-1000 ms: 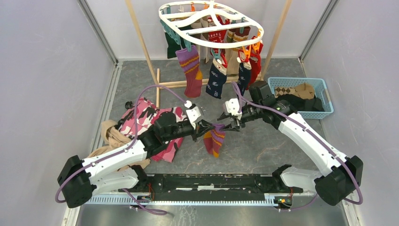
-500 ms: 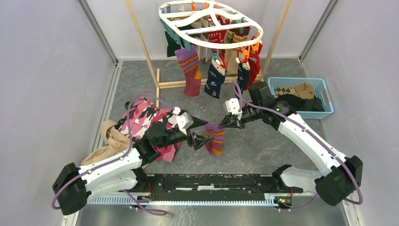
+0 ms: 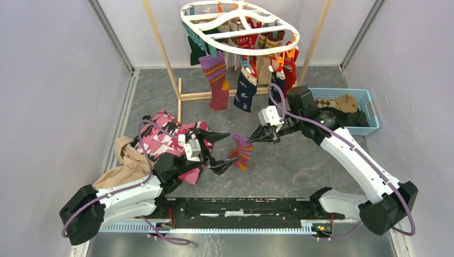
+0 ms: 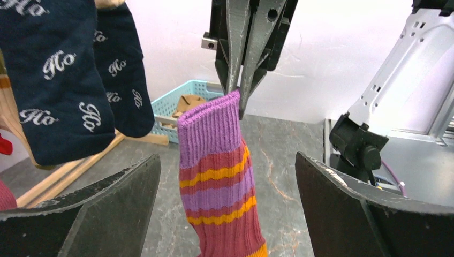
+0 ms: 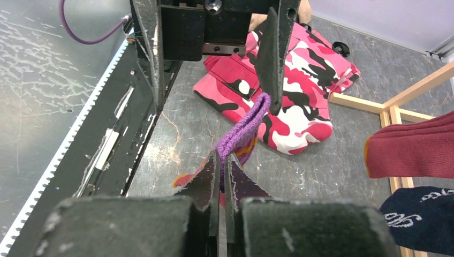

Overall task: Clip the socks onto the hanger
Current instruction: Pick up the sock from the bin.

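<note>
Pinching the cuff of the purple-striped sock [image 3: 242, 152] in my right gripper [image 3: 250, 139], jaws clamped tight on it. The sock hangs down from the pinch, well below the hanger [image 3: 199, 38]. My left gripper [image 3: 232, 148] gapes wide, one finger on either side of the sock, touching nothing. Clipped socks [image 3: 217, 80] dangle from the hanger.

**Surroundings on the grey marbled tabletop [image 3: 300, 166].**
A pink camouflage cloth [image 3: 160, 134] lies at the left, touching a crumpled tan cloth [image 3: 126, 160] nearer the wall. A light wooden pole rack [image 3: 195, 96] stands at the back, and a blue plastic basket [image 3: 373, 112] sits near its right pole.
</note>
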